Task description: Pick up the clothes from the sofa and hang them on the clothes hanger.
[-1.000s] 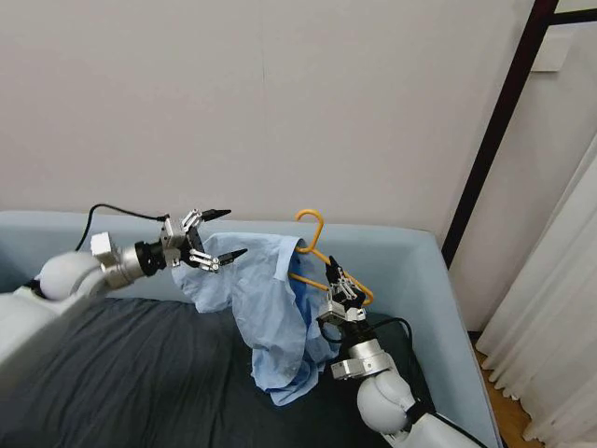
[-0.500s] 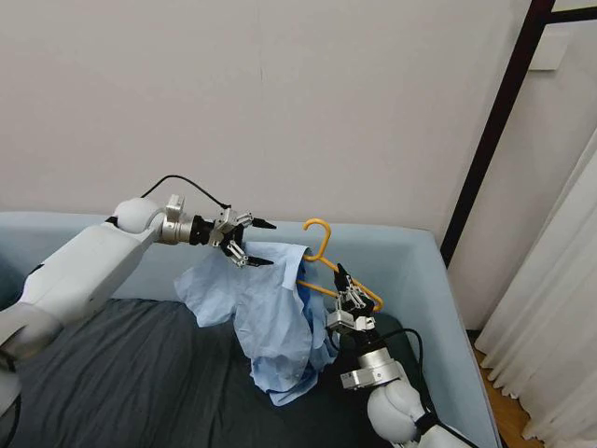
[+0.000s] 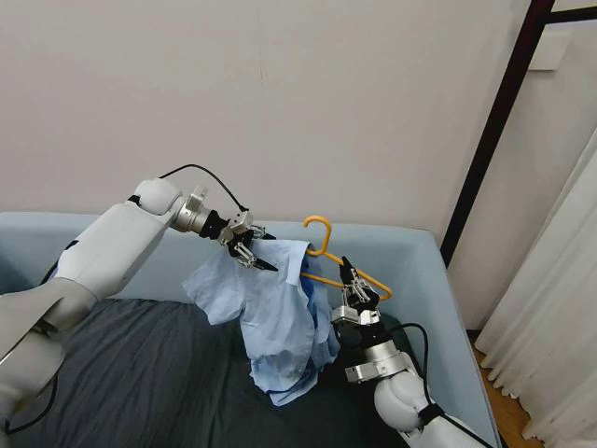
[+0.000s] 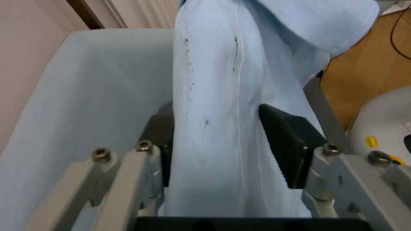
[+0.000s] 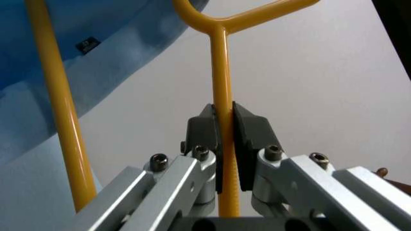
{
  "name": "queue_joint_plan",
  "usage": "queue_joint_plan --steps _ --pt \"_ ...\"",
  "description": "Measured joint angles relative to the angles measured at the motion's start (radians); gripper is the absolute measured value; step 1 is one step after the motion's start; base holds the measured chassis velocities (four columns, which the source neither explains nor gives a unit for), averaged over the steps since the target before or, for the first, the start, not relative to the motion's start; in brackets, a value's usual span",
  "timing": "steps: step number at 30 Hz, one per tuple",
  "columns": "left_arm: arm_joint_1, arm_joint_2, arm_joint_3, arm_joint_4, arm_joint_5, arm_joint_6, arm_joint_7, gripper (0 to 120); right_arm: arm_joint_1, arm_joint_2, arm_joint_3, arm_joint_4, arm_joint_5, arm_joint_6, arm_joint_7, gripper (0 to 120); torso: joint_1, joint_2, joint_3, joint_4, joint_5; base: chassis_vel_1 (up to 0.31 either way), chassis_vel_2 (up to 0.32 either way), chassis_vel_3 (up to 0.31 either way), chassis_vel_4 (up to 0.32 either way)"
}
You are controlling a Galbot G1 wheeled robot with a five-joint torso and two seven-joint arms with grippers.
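There is one light blue shirt (image 3: 275, 317), and it carries one small dark label (image 5: 86, 44). There is one yellow hanger (image 3: 327, 237) with a single hook at its top. Two robot arms reach in, each ending in one gripper, so two grippers in all. The left gripper (image 3: 254, 252) is at eleven o'clock of the shirt and the right gripper (image 3: 359, 297) at three o'clock of it. Each gripper has two fingers with one dark pad apiece. There is one pale blue sofa (image 3: 410, 252) with one dark seat cushion (image 3: 112, 373). One dark post (image 3: 494, 131) stands at two o'clock of the hanger. One white curtain (image 3: 550, 355) hangs at four o'clock.
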Motion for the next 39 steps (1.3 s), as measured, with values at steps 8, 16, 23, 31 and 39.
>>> queue_joint_plan --steps 8,16,23,31,39 --pt "0.026 0.016 -0.025 -0.002 0.008 -0.006 0.001 18 0.001 0.014 -0.011 -0.007 -0.001 -0.005 0.0 5 0.0 0.0 0.0 0.0 0.0001 0.0 0.0 0.0 0.0" --pt "0.034 0.008 -0.038 0.026 0.008 -0.024 0.011 6 0.004 0.017 -0.016 -0.008 0.016 -0.001 0.002 5 0.0 0.0 0.0 -0.0002 0.0001 0.0 0.0 0.0 0.0" --pt "0.041 -0.015 -0.061 0.062 0.013 -0.024 0.015 4 0.004 0.01 -0.028 0.009 0.144 0.027 0.011 29 0.0 0.0 0.0 0.0 0.0003 0.0 0.0 0.0 0.0" --pt "0.039 -0.051 -0.121 0.124 0.019 -0.024 0.012 2 -0.057 0.019 0.042 0.078 0.35 0.629 -0.147 61 0.0 0.0 0.0 0.0001 0.0 0.0 0.0 0.0 0.0" --pt "0.034 -0.062 -0.174 0.152 -0.005 -0.02 -0.002 2 -0.135 0.026 0.011 0.068 0.79 0.61 -0.171 85 0.0 0.0 0.0 -0.0004 0.0003 0.0 0.0 0.0 0.0"
